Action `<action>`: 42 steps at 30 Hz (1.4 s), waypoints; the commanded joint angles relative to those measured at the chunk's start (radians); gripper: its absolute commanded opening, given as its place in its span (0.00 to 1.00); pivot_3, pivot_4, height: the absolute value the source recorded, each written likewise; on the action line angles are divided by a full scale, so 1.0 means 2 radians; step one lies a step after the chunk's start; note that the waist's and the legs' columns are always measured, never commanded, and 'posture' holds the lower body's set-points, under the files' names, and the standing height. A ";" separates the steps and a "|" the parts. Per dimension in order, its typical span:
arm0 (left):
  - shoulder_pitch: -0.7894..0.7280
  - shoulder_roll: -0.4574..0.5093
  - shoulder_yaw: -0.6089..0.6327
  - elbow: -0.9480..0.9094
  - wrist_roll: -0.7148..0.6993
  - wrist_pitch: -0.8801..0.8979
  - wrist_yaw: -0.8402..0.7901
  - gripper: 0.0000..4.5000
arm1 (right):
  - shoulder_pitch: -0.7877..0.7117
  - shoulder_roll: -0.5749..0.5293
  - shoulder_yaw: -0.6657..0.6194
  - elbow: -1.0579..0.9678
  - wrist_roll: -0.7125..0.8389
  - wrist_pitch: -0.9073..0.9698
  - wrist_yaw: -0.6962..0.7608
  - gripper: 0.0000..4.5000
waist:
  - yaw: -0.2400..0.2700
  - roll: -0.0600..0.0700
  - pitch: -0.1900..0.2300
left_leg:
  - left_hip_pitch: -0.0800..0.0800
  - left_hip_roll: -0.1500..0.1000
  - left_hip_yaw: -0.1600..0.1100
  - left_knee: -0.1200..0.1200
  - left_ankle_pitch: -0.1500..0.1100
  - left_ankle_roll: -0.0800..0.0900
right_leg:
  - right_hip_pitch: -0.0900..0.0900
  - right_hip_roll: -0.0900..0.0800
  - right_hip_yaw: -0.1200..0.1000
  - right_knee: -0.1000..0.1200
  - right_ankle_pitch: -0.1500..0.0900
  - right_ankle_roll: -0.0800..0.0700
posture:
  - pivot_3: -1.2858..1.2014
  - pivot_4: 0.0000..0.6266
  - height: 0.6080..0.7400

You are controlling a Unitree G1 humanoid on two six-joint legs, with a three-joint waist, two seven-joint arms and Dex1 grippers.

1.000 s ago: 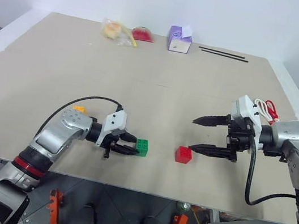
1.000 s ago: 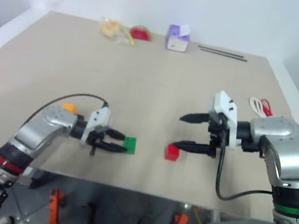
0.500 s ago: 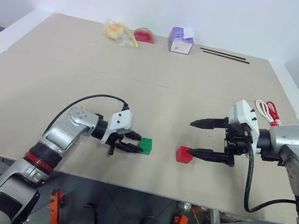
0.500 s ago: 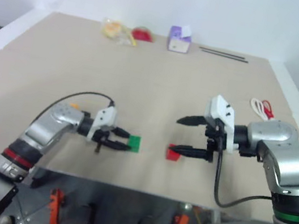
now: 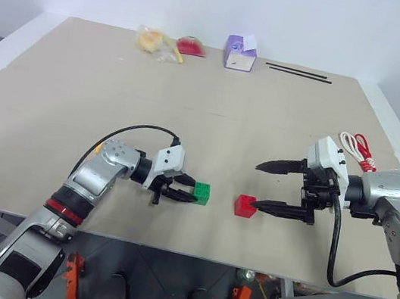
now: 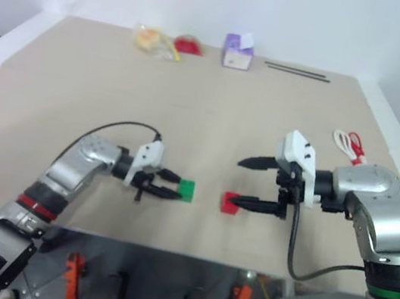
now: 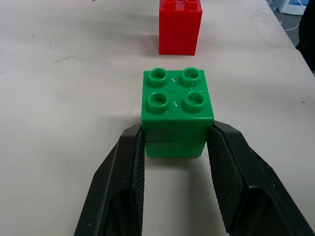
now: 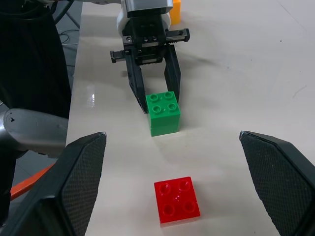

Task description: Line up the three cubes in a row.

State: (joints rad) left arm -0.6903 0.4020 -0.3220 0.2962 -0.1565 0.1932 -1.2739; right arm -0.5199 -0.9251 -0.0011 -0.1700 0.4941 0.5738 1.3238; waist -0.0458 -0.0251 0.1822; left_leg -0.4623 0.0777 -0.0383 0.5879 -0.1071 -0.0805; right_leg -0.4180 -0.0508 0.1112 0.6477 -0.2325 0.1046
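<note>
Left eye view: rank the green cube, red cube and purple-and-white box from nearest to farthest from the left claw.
1. Green cube, gripped in the left claw.
2. Red cube, on the table to the claw's right.
3. Purple-and-white box, at the table's far edge.

Table: three cubes, green at 9 o'clock of red; box at 12, far edge.
</note>
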 commanded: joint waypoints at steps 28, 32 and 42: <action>0.062 -0.109 0.239 -0.303 -0.009 0.246 0.483 0.99 | -0.089 0.110 0.002 0.033 0.018 0.017 -0.100 1.00 | -0.001 0.000 0.000 | 0.001 0.000 -0.001 0.002 0.000 0.000 | 0.001 0.000 0.000 0.001 0.001 0.001 | 0.52 0.24 1.00; 0.106 -0.162 0.271 -0.374 0.035 0.291 0.612 0.99 | -0.101 0.169 0.010 0.042 0.009 -0.006 -0.137 1.00 | -0.001 0.000 0.000 | 0.001 0.000 -0.002 0.001 0.000 0.000 | 0.002 0.001 0.000 0.000 0.001 0.002 | 0.52 0.24 1.00; 0.199 -0.198 0.243 -0.392 0.038 0.284 0.649 0.99 | -0.125 0.208 0.033 0.087 0.012 -0.040 -0.078 1.00 | 0.000 0.000 0.000 | 0.001 0.000 -0.004 0.002 0.000 0.000 | 0.004 0.001 -0.001 0.000 0.001 0.001 | 0.52 0.24 1.00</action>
State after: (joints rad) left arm -0.2938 0.0093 0.1784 -0.4632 -0.0758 0.7894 0.0214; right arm -0.7415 -0.5013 0.0615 0.0127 0.5066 0.5184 1.1330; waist -0.0451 -0.0254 0.1821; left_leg -0.4601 0.0774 -0.0456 0.5913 -0.1068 -0.0809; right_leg -0.4109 -0.0479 0.1089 0.6476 -0.2302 0.1061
